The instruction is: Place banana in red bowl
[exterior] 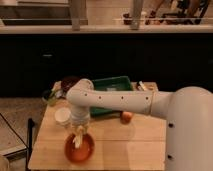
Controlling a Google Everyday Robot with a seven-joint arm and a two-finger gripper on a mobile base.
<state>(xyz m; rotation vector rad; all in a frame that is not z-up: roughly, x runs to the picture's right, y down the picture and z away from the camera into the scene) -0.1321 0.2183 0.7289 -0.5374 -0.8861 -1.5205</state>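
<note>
Directly above red bowl (86, 152), tool (79, 133) with banana (77, 141) at its tip, grip state unreadable.

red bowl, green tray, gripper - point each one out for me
red bowl (87, 150): camera view, bare inner wall on its right side
green tray (113, 84): camera view, bare floor near its back rim
gripper (78, 139): camera view, its tip, hanging just over the red bowl

You see the bowl (79, 149) at the front left of the worktop (131, 146) — the gripper (78, 136) hangs right over it. A cup (62, 115) sits just behind the bowl, and a tray (113, 84) lies farther back.
</note>
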